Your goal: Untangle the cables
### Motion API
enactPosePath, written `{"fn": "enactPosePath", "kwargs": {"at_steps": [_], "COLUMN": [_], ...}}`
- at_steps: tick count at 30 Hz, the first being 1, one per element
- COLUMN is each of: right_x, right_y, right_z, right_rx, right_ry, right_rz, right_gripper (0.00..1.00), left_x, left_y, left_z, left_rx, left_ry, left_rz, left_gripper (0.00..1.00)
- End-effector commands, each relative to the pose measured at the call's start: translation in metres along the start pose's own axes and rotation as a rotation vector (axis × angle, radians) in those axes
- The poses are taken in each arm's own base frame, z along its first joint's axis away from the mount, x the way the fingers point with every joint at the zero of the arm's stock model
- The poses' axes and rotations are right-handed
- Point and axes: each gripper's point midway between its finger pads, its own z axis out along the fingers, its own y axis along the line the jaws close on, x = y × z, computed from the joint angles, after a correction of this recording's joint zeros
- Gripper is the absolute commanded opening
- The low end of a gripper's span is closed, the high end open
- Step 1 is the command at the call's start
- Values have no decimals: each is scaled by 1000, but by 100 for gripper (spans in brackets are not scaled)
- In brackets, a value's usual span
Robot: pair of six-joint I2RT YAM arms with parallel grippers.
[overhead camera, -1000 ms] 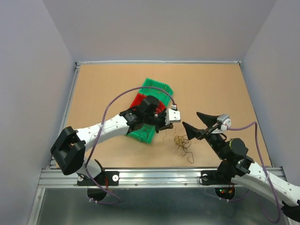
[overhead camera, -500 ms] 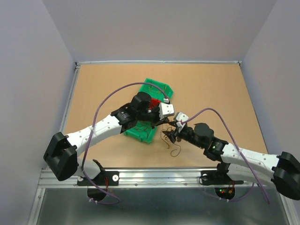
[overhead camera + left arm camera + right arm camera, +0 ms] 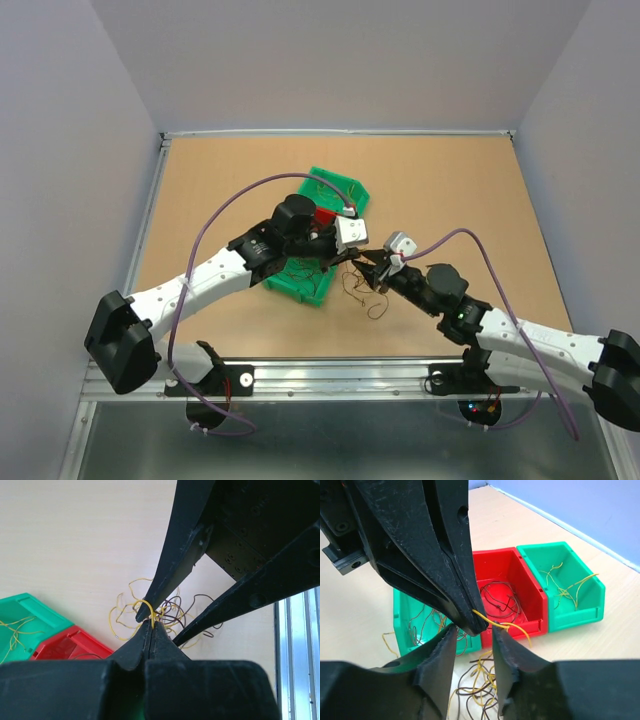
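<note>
The cables (image 3: 366,292) are a small clump of thin yellow and brown wires (image 3: 172,616) hanging from my left gripper just right of the bins. My left gripper (image 3: 151,624) hangs above the clump, shut on one yellow strand (image 3: 496,623) that sticks out of its tips. My right gripper (image 3: 473,631) faces it from the opposite side, open with a narrow gap. The tip of the left gripper (image 3: 476,624) sits in that gap. One right fingertip (image 3: 496,632) touches the yellow strand. More of the clump (image 3: 482,690) hangs below the right fingers.
Three small bins stand in a row left of the clump: a green one (image 3: 572,597) with yellowish wires, a red one (image 3: 527,587) with dark wires, and a green one (image 3: 402,622) with brownish wires. In the top view the left arm (image 3: 230,265) crosses over the bins (image 3: 338,186).
My right arm has swung in from the right to the clump, and its jaws have narrowed around the left gripper's tip. The left gripper has stayed shut and shifted slightly back.
</note>
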Motion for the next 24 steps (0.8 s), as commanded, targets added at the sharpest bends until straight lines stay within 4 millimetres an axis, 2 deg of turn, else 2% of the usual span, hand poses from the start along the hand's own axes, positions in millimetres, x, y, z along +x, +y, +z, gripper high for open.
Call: {"fn": "enactPosePath", "kwargs": {"at_steps": [1, 10, 11, 17, 18, 20, 21, 22, 23, 24], "right_x": [-30, -33, -39, -36, -28, -28, -23, -22, -19, -16], "right_y": [-14, -22, -23, -38, -38, -41, -42, -47, -51, -56], "right_z": [6, 20, 21, 33, 37, 40, 43, 43, 43, 43], "right_rx": [79, 134, 145, 238, 246, 265, 275, 308, 330, 356], "right_ry": [-107, -163, -192, -210, -193, -198, -184, -182, -175, -168], "right_rz": [10, 33, 42, 58, 54, 55, 54, 61, 62, 76], "right_gripper": [36, 34, 31, 29, 27, 25, 24, 22, 21, 20], "left_x": [-30, -52, -57, -75, -83, -96, -116, -128, -157, -172], "left_y": [-8, -24, -26, -35, -33, -27, -17, -11, -1, 12], "left_z": [-11, -19, -19, -22, -25, -30, -38, -42, -54, -62], "left_rx": [35, 116, 132, 154, 143, 101, 48, 14, -35, -111], "left_ry": [-69, -104, -107, -108, -115, -128, -156, -170, -221, -238], "left_rz": [17, 26, 27, 57, 67, 80, 85, 84, 105, 104], "left_gripper": [0, 0, 0, 0, 0, 0, 0, 0, 0, 0]}}
